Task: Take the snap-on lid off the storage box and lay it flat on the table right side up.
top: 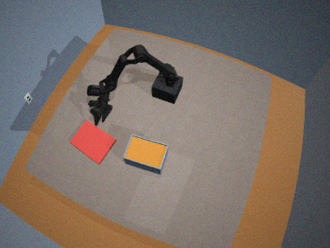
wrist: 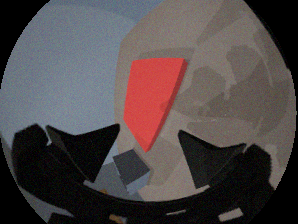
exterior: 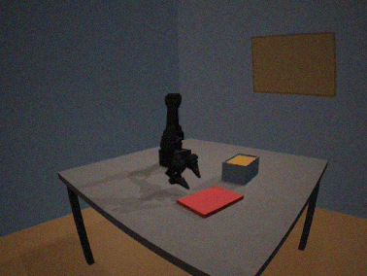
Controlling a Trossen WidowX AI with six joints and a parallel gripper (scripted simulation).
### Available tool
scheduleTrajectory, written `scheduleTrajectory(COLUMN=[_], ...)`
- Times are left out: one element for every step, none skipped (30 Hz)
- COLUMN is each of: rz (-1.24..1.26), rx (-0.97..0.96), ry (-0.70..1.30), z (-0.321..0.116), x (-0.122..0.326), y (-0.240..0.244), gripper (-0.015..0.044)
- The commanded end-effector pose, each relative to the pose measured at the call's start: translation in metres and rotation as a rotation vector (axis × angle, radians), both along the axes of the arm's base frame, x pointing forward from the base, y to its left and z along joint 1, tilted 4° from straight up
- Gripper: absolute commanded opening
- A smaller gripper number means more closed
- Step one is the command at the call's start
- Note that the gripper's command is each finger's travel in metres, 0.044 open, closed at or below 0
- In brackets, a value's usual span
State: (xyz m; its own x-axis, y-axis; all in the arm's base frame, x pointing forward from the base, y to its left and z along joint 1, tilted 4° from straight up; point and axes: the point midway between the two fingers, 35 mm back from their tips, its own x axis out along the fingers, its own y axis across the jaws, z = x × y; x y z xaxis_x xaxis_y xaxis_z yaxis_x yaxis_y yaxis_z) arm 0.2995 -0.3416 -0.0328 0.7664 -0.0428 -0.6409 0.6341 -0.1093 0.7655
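Note:
The red lid (top: 92, 141) (exterior: 211, 200) (wrist: 152, 92) lies on the table to the left of the box in the top view, and looks flat. Its smooth, plain face is up and no rim shows on it. The storage box (top: 142, 168) (exterior: 240, 174) stands upright and uncovered, with blue-grey walls and an orange surface inside. My gripper (top: 100, 122) (exterior: 193, 183) (wrist: 149, 130) is wide open and empty. Its fingertips are just off the lid's edge on the arm's side, above the table. Lid and box are apart.
The arm's dark base (top: 167, 89) stands on the grey table (top: 218, 131) (exterior: 272, 194), farther back than the box in the top view. The table's edge runs a short way beyond the lid's outer side. Arm shadows fall across the tabletop.

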Motion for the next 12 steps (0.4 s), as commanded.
scheduleTrajectory(rz=[0.003, 0.003, 0.003, 0.003, 0.003, 0.003, 0.003, 0.003, 0.003, 0.003, 0.003, 0.003], rx=[-0.009, -0.009, -0.009, -0.009, -0.009, -0.009, -0.009, -0.009, -0.009, -0.009, -0.009, -0.009], ry=[-0.006, -0.006, -0.006, -0.005, -0.005, -0.005, -0.005, -0.005, -0.004, -0.004, -0.004, -0.004], z=[0.004, 0.004, 0.004, 0.004, 0.004, 0.004, 0.004, 0.004, 0.004, 0.004, 0.004, 0.004], x=[-0.009, -0.011, -0.013, -0.015, -0.017, -0.019, -0.021, -0.023, -0.025, -0.027, -0.029, -0.031], y=[0.0, 0.001, 0.001, 0.001, 0.001, 0.001, 0.002, 0.002, 0.002, 0.002, 0.002, 0.003], gripper=[0.044, 0.044, 0.044, 0.044, 0.044, 0.044, 0.044, 0.044, 0.044, 0.044, 0.044, 0.044])
